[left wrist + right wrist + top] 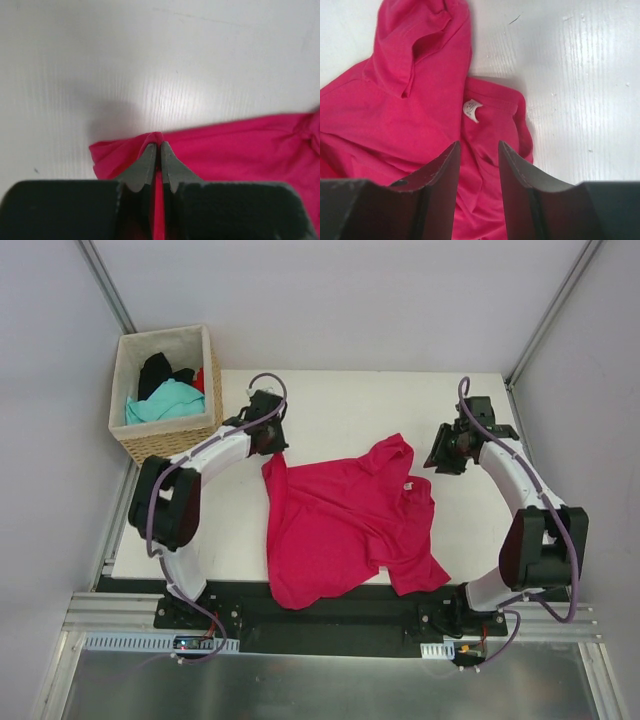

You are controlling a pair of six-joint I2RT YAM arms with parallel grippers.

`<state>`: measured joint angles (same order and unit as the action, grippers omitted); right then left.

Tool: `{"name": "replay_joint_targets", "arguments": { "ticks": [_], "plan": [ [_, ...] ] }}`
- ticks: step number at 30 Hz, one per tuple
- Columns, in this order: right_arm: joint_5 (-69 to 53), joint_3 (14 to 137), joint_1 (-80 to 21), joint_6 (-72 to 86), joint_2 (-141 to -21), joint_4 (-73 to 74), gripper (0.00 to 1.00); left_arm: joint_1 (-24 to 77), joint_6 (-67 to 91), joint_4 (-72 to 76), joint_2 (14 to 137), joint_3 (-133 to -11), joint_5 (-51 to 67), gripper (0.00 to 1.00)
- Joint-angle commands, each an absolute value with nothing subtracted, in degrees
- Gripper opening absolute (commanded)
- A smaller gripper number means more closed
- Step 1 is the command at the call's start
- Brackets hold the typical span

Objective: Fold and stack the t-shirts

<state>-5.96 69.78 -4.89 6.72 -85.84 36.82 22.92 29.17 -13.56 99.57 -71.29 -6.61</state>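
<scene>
Two arms curl inward over white table [340,400]. Left arm reaches far, left gripper [158,146] low at far-left corner of crimson-pink shirt [340,525], fingers pressed together, pinching cloth edge. Right arm arcs far, right gripper [477,145] over collar by white neck label [472,110], jaws spread; contact with cloth unclear. Shirt crumpled mid-table, near hem lapping table edge. Far left, wicker basket [165,440] holds teal shirt [165,402] and black shirt [155,370], bunched, mostly hidden.

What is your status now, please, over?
Left fingers shut on pink shirt edge. Right fingers open near its collar, empty. Shirt spread on table, not yet folded. Teal shirt and black shirt in basket.
</scene>
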Motion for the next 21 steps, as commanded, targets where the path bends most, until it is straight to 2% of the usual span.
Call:
{"name": "replay_joint_targets", "arguments": {
  "ticks": [1,9,16,21],
  "plan": [
    [-11.6,67.5,-4.1,7.0,-91.5,27.1,0.40,19.1,25.7,-14.1,107.5,-80.2,-6.3,0.00],
    [-12.5,71.6,-4.2,7.7,-98.5,24.3,0.40,7.9,23.7,-14.4,107.6,-79.6,-2.5,0.00],
    [-13.1,77.7,-6.1,9.6,-105.8,21.4,0.41,5.1,21.6,-14.4,105.6,-72.3,-2.3,0.00],
    [-13.0,79.7,-7.0,11.2,-109.0,17.7,0.43,5.2,20.7,-14.4,106.7,-72.8,1.1,0.00]
  ]
}}
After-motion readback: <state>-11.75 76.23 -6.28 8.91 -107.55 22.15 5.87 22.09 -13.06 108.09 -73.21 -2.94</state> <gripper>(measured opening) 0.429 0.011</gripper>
